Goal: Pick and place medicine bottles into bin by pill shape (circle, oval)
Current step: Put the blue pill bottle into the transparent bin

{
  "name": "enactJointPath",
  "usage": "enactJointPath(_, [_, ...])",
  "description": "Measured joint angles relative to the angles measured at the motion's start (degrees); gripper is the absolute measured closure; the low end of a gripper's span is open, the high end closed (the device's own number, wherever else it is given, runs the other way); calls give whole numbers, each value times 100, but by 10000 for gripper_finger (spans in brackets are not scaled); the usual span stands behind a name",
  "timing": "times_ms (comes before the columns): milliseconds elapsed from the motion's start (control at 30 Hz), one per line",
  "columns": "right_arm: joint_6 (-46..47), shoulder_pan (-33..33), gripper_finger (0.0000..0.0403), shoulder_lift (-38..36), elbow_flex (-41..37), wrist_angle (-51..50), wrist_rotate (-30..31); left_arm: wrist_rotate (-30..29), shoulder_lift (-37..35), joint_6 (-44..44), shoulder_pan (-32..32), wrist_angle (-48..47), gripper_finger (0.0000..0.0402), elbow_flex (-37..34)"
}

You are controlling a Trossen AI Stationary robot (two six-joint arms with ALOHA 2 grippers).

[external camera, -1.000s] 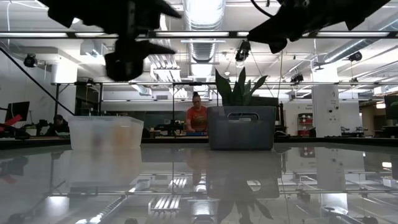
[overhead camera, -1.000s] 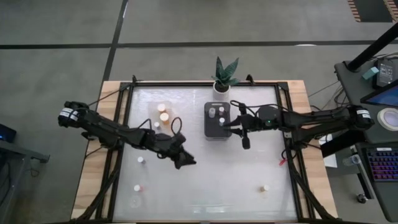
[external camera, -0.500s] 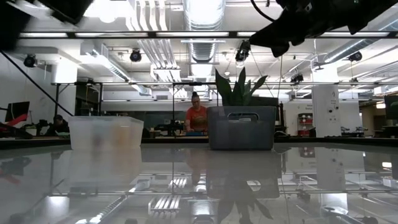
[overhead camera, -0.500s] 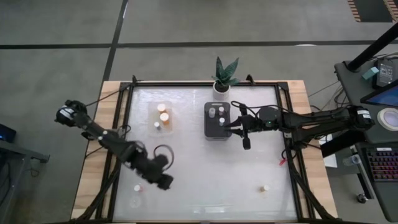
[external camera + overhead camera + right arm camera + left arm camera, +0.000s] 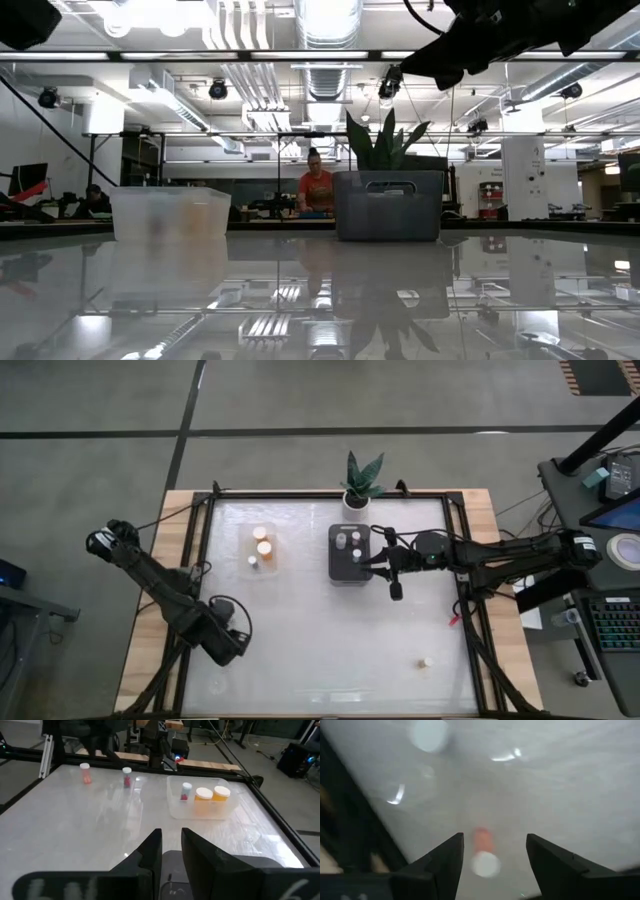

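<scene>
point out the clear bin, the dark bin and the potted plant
clear bin [image 5: 262, 571]: high view, its near rim
dark bin [image 5: 349, 579]: high view, its near rim
potted plant [image 5: 361, 473]: high view, middle of its leaves

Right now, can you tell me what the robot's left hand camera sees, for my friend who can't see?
The left gripper hangs open over the pale table, its two dark fingers on either side of a small pinkish bottle with a white cap. The bottle is blurry and not gripped. A dark frame edge runs along one side.
</scene>
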Motion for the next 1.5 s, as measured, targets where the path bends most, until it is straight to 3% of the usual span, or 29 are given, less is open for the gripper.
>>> enactJointPath(300, [306, 0, 339, 4, 0, -6, 4, -33, -30, 393, 0, -636, 201, -282])
enactJointPath(800, [471, 2, 339, 7, 0, -22, 2, -985, -30, 431, 82, -599, 201, -797])
enactJointPath(1500, [416, 2, 339, 9, -3, -62, 2, -1214, -11, 435, 245, -305, 201, -1093])
